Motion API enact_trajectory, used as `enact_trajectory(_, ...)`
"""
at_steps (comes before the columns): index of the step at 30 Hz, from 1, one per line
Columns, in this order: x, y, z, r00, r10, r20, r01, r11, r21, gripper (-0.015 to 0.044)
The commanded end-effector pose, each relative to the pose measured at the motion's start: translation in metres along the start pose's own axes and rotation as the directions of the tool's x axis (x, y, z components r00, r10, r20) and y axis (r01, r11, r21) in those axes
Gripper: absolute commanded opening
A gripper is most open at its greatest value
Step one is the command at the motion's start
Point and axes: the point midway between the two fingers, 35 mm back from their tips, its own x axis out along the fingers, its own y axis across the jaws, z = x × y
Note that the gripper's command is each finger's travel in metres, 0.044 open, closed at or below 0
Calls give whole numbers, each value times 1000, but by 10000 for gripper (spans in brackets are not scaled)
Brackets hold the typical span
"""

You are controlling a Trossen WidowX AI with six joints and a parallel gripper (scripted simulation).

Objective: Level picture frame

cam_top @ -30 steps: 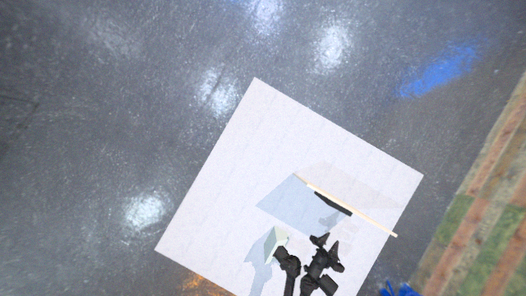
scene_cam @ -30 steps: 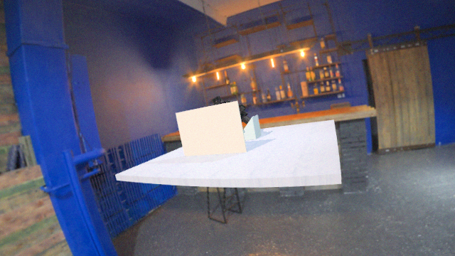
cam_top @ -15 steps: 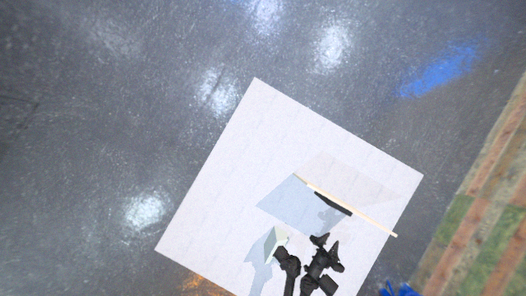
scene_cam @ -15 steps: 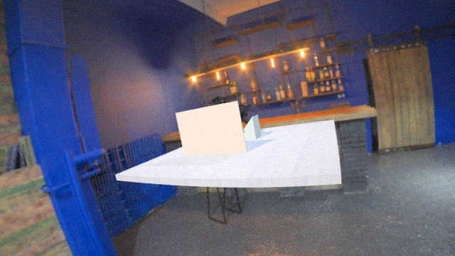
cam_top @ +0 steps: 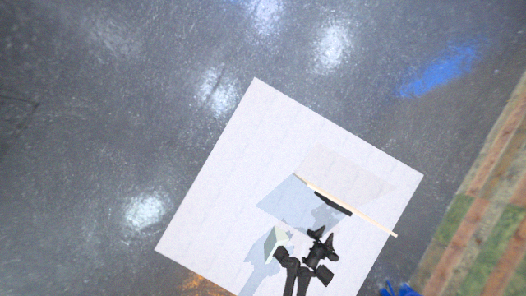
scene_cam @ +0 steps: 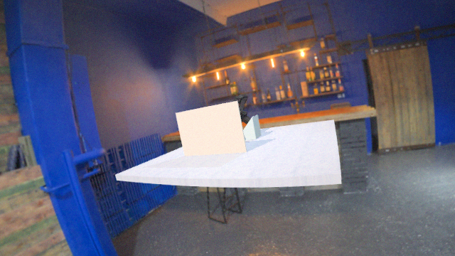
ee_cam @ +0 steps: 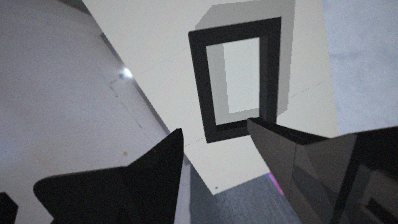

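The picture frame (ee_cam: 197, 85) has a dark border and a pale middle. It hangs on the cream wall panel (ee_cam: 165, 50) (cam_top: 378, 225) (scene_cam: 211, 128), which stands upright on the white table (cam_top: 246, 144) (scene_cam: 284, 160). From above, the frame shows as a dark strip (cam_top: 334, 204) against the panel. The screw and the notched strip are hidden behind it. My gripper (ee_cam: 214, 128) (cam_top: 325, 235) is open and empty. It points at the frame from a short way off, and its fingertips do not touch the frame. In the exterior view the panel hides the frame and most of the arm (scene_cam: 243, 107).
A pale green-white wedge block (cam_top: 275, 242) (scene_cam: 253, 129) stands on the table beside the arm. The table edges lie close on the arm's side. Around the table are a blue pillar (scene_cam: 39, 107) and a railing.
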Motion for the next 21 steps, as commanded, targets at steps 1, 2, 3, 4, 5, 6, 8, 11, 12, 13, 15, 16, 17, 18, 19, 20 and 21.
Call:
enact_trajectory(1, 0, -3, -1, 1000, -3, -7, 3, 1000, 6, 260)
enact_trajectory(2, 0, -3, -1, 1000, -3, -7, 3, 1000, 6, 260)
enact_trajectory(3, 0, -3, -1, 1000, -3, -7, 3, 1000, 6, 260)
enact_trajectory(4, 0, -3, -1, 1000, -3, -7, 3, 1000, 6, 260)
enact_trajectory(5, 0, -3, -1, 1000, -3, -7, 3, 1000, 6, 260)
enact_trajectory(6, 0, -3, -1, 1000, -3, -7, 3, 1000, 6, 260)
enact_trajectory(8, 0, -3, -1, 1000, -3, -7, 3, 1000, 6, 260)
enact_trajectory(11, 0, -3, -1, 1000, -3, -7, 3, 1000, 6, 260)
enact_trajectory(12, 0, -3, -1, 1000, -3, -7, 3, 1000, 6, 260)
enact_trajectory(13, 0, -3, -1, 1000, -3, -7, 3, 1000, 6, 260)
enact_trajectory(15, 2, -2, 0, 1000, -2, -7, 2, 1000, 5, 260)
enact_trajectory(16, 3, -1, 0, 1000, -1, -6, 1, 1000, 5, 260)
enact_trajectory(17, 6, 0, 1, 1000, 0, -6, 0, 1000, 4, 260)
enact_trajectory(18, 9, 1, 2, 1000, 2, -5, -2, 1000, 4, 260)
enact_trajectory(19, 12, 2, 3, 1000, 3, -5, -3, 1000, 3, 260)
enact_trajectory(20, 16, 3, 3, 1000, 5, -4, -5, 1000, 2, 260)
enact_trajectory(21, 20, 4, 4, 1000, 7, -3, -7, 1000, 1, 260)
